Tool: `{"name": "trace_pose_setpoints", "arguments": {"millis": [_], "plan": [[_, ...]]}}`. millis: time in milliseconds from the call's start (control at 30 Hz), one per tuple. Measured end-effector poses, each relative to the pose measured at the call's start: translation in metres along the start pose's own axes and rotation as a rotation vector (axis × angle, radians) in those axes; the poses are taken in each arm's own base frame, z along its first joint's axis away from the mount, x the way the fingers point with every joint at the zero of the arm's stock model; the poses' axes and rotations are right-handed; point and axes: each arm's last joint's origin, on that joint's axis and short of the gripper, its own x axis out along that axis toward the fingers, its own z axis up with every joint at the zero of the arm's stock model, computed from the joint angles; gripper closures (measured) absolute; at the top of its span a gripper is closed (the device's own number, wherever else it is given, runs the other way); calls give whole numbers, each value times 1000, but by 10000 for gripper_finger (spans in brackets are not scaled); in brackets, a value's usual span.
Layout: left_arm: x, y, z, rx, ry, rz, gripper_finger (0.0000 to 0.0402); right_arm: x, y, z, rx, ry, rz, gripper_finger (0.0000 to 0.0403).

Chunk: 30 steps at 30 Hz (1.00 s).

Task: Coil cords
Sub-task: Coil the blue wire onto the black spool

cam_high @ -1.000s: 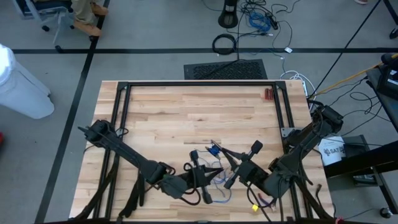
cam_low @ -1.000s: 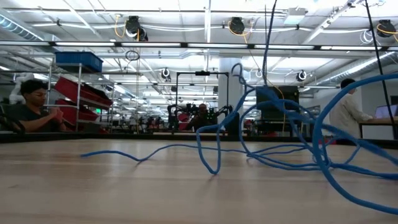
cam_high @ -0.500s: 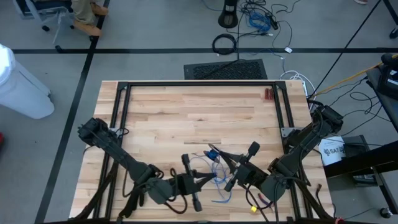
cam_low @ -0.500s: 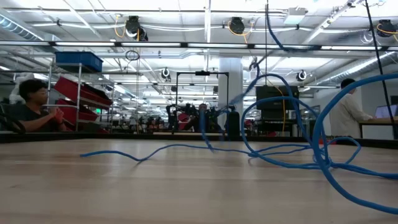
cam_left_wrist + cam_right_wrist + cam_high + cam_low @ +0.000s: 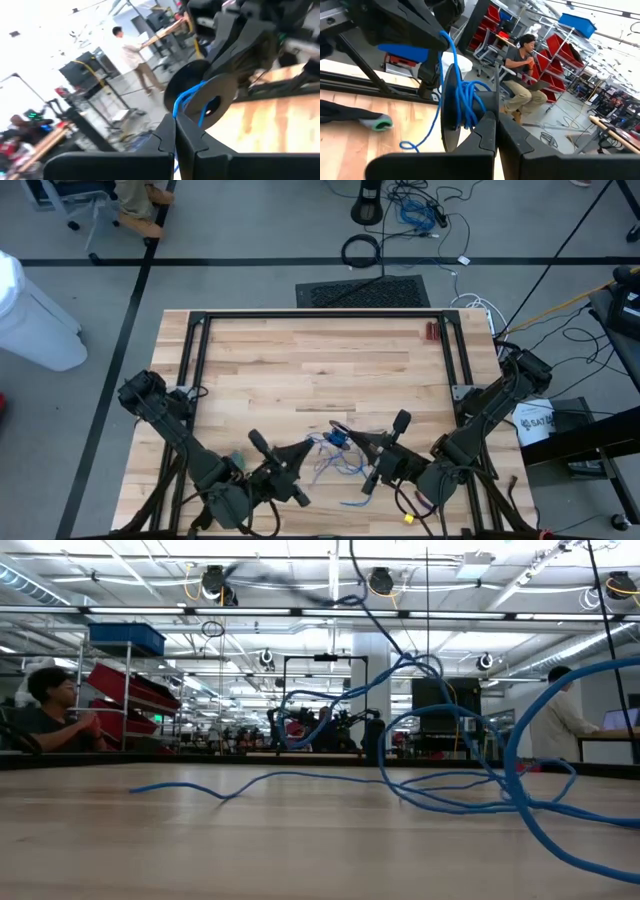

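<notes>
A light butcher-block wooden surface (image 5: 300,370) fills the centre of the high view, framed by a black metal rail. Loose loops of a thin blue cord (image 5: 340,465) lie on it in the lower middle of the frame. A small red object (image 5: 432,332) sits near its upper right corner.

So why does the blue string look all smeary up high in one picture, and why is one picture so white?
Low view: the blue cord is smeared near the top, likely motion blur, while its part on the table looks sharp. Left wrist view: the room behind glares white and looks blurry; the left claw pinches the cord. Right wrist view: less bright and clearer.
</notes>
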Motion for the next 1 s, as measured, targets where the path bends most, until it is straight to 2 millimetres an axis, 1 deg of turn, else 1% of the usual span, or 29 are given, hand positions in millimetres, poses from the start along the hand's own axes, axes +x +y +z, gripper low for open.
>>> {"name": "trace_pose_setpoints", "arguments": {"millis": [167,300,533,633,867,1000], "plan": [[-3,0,0,105,5,7,400,0,2,1,4,-21,71,403],[-3,-2,-3,168,11,5,400,0,2,2,15,-31,97,403],[-6,-5,-8,228,13,-5,399,-9,-4,8,39,-47,113,403],[-9,-5,-7,228,6,-14,387,-15,-8,12,53,-59,129,403],[-13,-6,-7,232,1,-22,345,-33,-16,20,88,-86,167,403],[-13,-6,-7,231,-3,-29,332,-41,-20,24,117,-104,187,403]]}}
